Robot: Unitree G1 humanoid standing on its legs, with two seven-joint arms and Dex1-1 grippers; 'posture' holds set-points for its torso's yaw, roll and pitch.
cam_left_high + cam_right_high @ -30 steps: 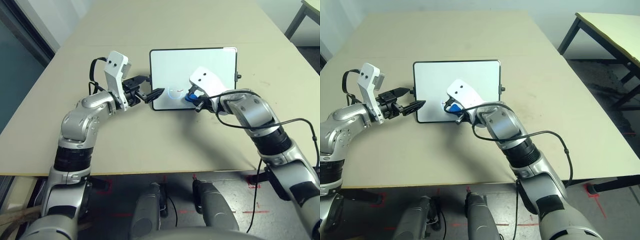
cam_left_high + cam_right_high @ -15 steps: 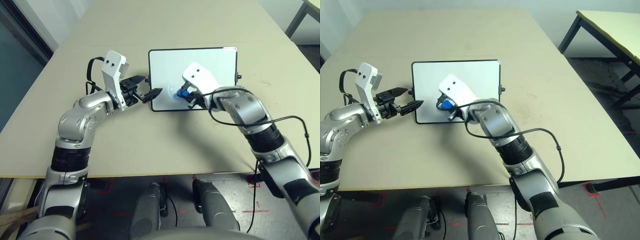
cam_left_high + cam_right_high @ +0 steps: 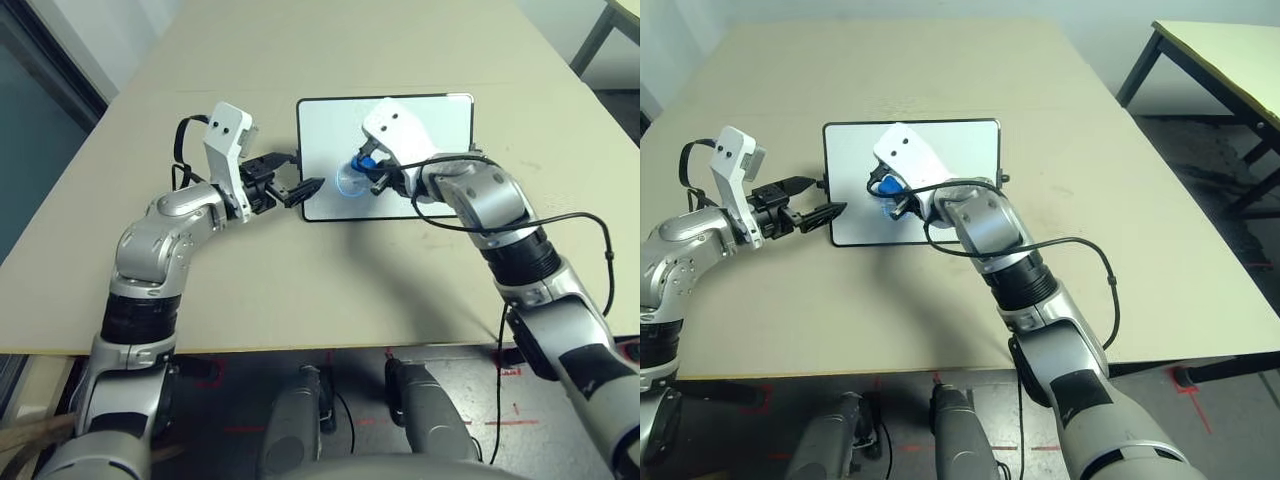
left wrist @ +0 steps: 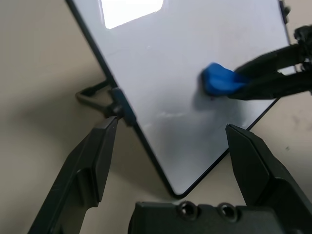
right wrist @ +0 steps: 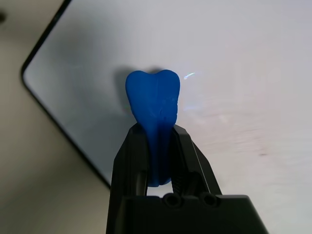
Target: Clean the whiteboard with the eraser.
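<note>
Blue and slightly waisted, the eraser (image 5: 153, 105) is clamped between the black jaws of the right gripper (image 5: 158, 141), with its rounded end pressed onto the whiteboard (image 3: 420, 130). The whiteboard is a smooth, glossy white rectangle with a thin black frame and rounded corners; a small black knob (image 3: 478, 153) is seen on its right side. It is propped at a tilt on the matte beige tabletop (image 3: 330, 270), roughly midway between the left and right edges and somewhat nearer the far edge than the near one. The eraser is set on the board's left half, near the middle of its height. A faint blue curved mark (image 3: 348, 184) is seen on the board just beside the eraser, towards the near edge. No brand or readable writing can be made out on the board or the eraser. The left gripper (image 3: 300, 185) is held at the board's left edge, its jaws apart and holding nothing, one finger (image 4: 92, 156) outside the frame by a small black clip (image 4: 119, 105).
</note>
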